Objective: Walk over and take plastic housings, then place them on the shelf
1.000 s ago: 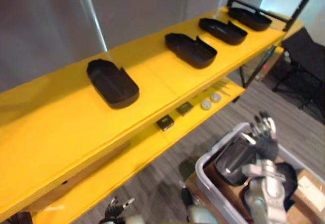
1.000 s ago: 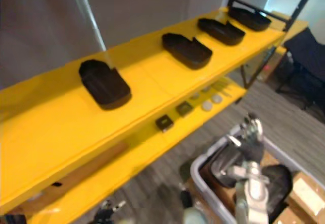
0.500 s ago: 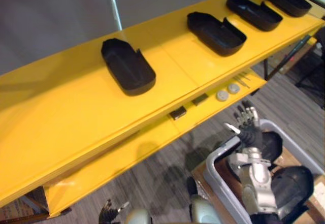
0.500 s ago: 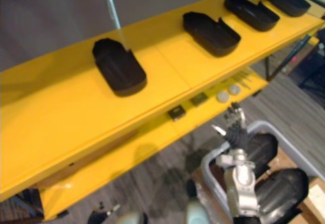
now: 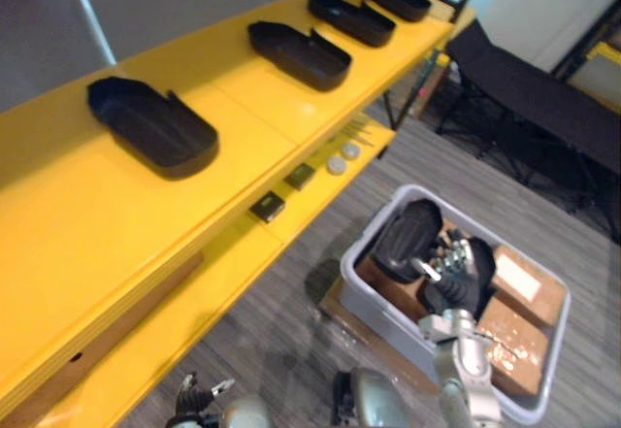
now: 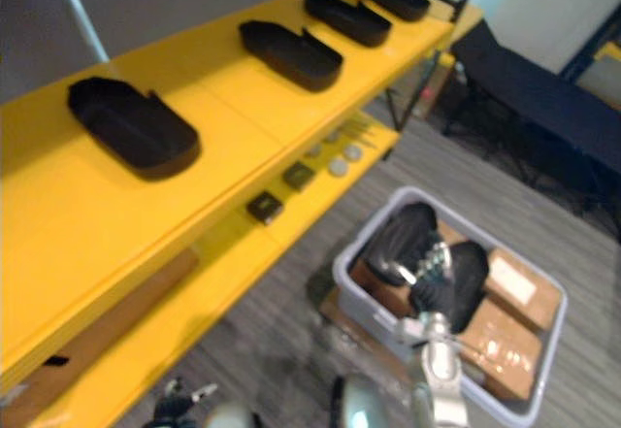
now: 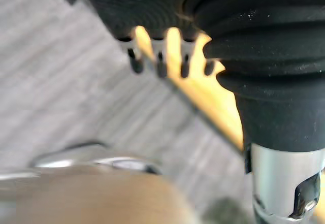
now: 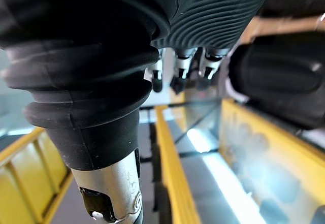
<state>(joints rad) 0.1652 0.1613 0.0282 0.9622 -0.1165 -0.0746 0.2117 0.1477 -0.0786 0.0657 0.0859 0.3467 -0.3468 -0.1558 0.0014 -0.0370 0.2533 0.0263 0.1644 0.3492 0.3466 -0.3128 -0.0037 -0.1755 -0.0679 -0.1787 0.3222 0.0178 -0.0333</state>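
Right hand (image 5: 454, 279): held over the bin (image 5: 385, 323), fingers loose, nothing gripped.
Left hand (image 5: 201, 401): seen low, fingers spread.
Housings (image 5: 408, 240): two laid in the bin.

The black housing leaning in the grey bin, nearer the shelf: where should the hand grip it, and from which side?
Probably grip the housing by its raised upper end, coming down from above. It stands tilted inside the bin, whose walls block a sideways approach. The right hand hovers over the bin beside it.

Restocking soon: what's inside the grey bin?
Black plastic housings and brown boxes lie in the grey bin; the right hand covers part of one housing. What lies beneath is hidden.
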